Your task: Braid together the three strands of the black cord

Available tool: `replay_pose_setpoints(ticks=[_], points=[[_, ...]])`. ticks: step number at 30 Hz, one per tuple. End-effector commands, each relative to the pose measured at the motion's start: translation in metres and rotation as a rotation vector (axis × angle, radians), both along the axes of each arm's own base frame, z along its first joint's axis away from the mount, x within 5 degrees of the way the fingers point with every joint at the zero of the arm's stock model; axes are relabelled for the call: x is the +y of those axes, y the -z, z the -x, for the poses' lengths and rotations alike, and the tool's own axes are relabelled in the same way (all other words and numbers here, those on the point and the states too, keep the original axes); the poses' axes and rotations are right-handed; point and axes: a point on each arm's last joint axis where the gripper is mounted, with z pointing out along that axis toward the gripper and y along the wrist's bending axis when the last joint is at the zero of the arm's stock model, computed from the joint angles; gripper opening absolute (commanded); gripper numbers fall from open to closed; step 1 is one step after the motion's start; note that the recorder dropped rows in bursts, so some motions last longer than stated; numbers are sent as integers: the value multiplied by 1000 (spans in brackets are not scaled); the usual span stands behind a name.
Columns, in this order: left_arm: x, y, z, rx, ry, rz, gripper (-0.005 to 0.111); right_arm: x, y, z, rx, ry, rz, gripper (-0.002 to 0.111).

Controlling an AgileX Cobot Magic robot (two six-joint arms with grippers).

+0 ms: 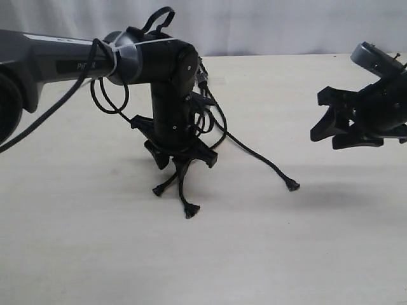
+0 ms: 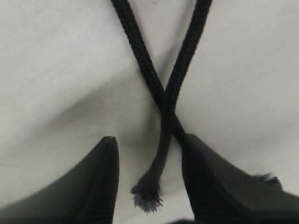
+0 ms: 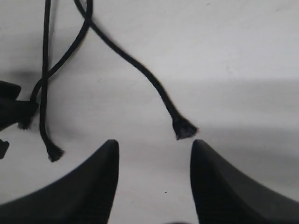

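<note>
- My left gripper (image 2: 149,140) is down low around mid-table (image 1: 95,254). The fingers are apart and clamping nothing.
- Two crossed strands (image 2: 166,100) of the black cord (image 1: 180,181) run lengthwise through that gap in an X. One frayed end (image 2: 147,193) lies loose between my left fingers, and the other tucks in beside one finger.
- In the exterior view those two ends splay out toward the near edge, just below the left gripper.
- The third strand (image 1: 261,157) is what I reckon matters next. Its long axis runs diagonally from under my left arm out to the right and toward the near edge, ending in a flared tip (image 3: 184,127).
- That tip sits just ahead of the gap in my right gripper (image 1: 337,130), so the right arm is clearly the nearer one. It hangs above the table's right side, well apart from the strand, with its jaws wide and empty.
- The cord is thin, matte and woven, limp enough to curve, with fuzzy tufted ends. The table top is pale, smooth and flat.
</note>
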Motion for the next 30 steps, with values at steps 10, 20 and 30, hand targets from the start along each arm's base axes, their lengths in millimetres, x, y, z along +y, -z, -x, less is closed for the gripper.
replay_pose_setpoints(ticks=[10, 20, 30], points=[[110, -124, -20, -195, -214, 144, 42, 152, 11, 33, -20, -406, 90, 46], [153, -175, 24, -313, -304, 333, 42, 227, 32, 16, -12, -536, 297, 46], [157, -158, 64, -347, -352, 340, 42, 258, 81, -4, 31, -568, 399, 46]])
